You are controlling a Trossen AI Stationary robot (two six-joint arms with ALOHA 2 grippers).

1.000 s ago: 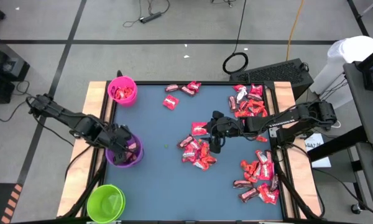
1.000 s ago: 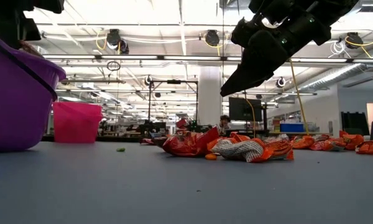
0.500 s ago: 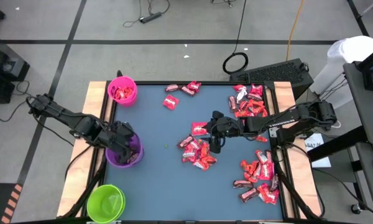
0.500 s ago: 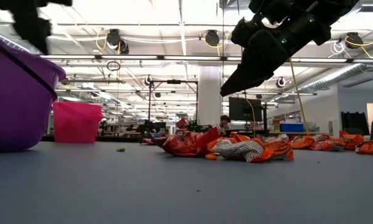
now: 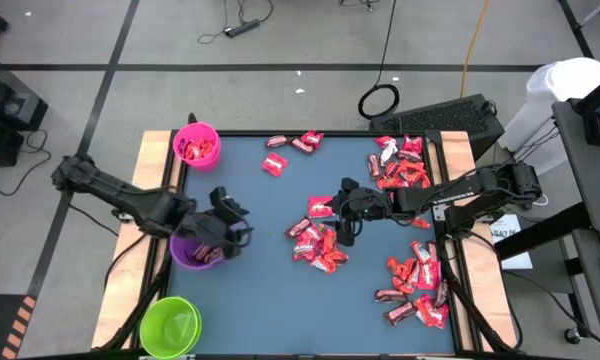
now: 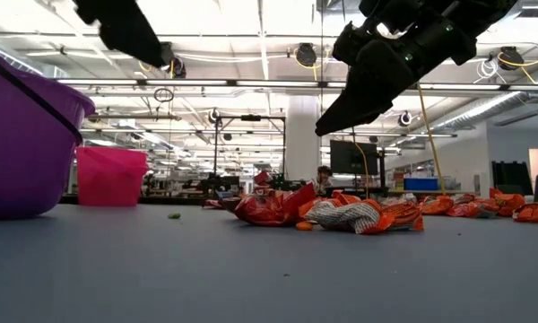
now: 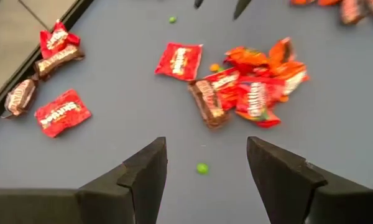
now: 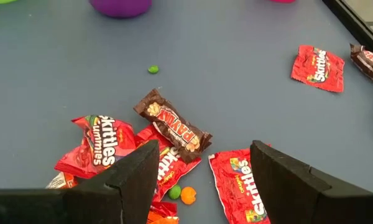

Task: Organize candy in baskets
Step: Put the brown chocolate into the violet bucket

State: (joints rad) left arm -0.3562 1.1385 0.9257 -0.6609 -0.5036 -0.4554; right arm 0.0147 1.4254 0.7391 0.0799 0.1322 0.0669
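Hovering just past the purple basket (image 5: 193, 252), the left gripper (image 5: 236, 222) has its fingers spread apart and nothing between them; its wrist view looks down on bare blue table (image 5: 260, 300), a small green speck (image 7: 202, 168) and a heap of wrappers farther off. The right gripper (image 5: 346, 232) hangs above the central pile of candy (image 5: 318, 245), its fingers also wide apart and empty, with a dark brown piece (image 8: 173, 127) and red pieces lying directly ahead of them on the table. More candy lies scattered along the table's right side (image 5: 416, 280), near its far right corner (image 5: 398, 165), and in a small group at the far edge (image 5: 292, 147). The pink basket (image 5: 197, 145) stands at the far left corner with red pieces inside it, the purple one sits at the left edge with a few pieces visible in it, and the lime green basket (image 5: 169, 326) stands at the near left corner.
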